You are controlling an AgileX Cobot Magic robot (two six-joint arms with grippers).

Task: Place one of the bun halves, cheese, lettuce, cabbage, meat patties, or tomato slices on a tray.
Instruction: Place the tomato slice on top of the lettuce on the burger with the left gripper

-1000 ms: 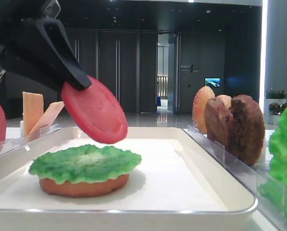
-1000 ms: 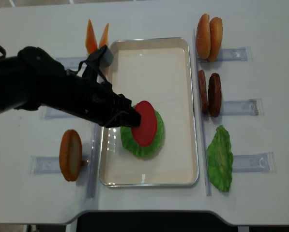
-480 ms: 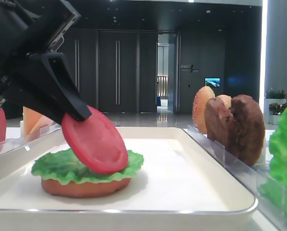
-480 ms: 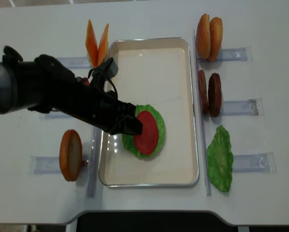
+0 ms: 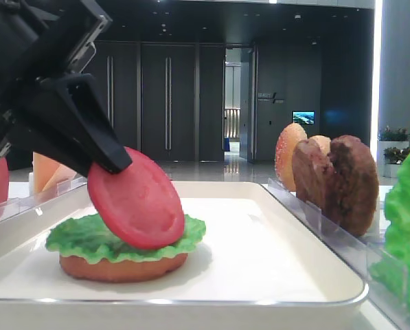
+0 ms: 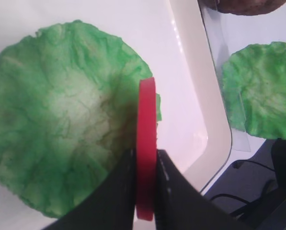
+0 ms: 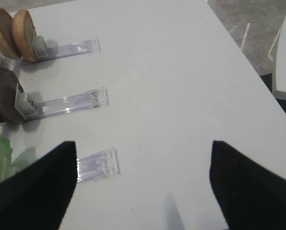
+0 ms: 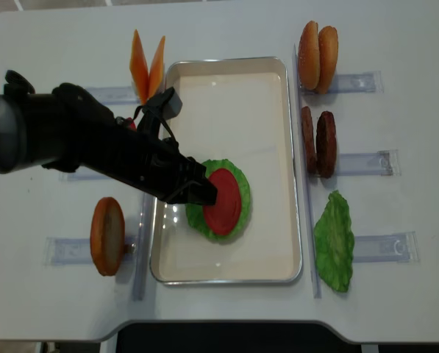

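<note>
**Tomato Slice Placement: Release Step Pending**

In the low exterior view, the tray [image 5: 308,275] fills the foreground, its near rim crossing the bottom of the frame. At lower left of that frame, a bun half [image 5: 122,267] lies flat on the tray floor with a lettuce leaf [image 5: 74,237] spread over it.

The left hand [image 5: 115,161] enters from the upper left and is clamped on the edge of a tomato slice [image 5: 139,203]. The slice stands tilted, with its lower rim down against the lettuce and its upper rim still raised in the grip. The left wrist view confirms this: the slice [image 6: 146,143] is seen edge-on between the two closed fingers, above the right edge of the leaf.

The right hand shows only as two dark fingers [image 7: 32,191] at the bottom corners of its wrist view, set wide apart, holding nothing, over bare counter [image 7: 171,86].

At the right of the low view, toward the back, the meat patties [image 5: 342,182] and the remaining bun halves [image 5: 290,155] stand upright in clear racks. The cheese [image 5: 47,168] stands at far left.

Judged step: the slice is at the stack but not yet laid down. The next move calls for lowering the raised edge until the slice lies flat and centred, then spreading the fingers and lifting away without dragging the slice or shifting the leaf.
</note>
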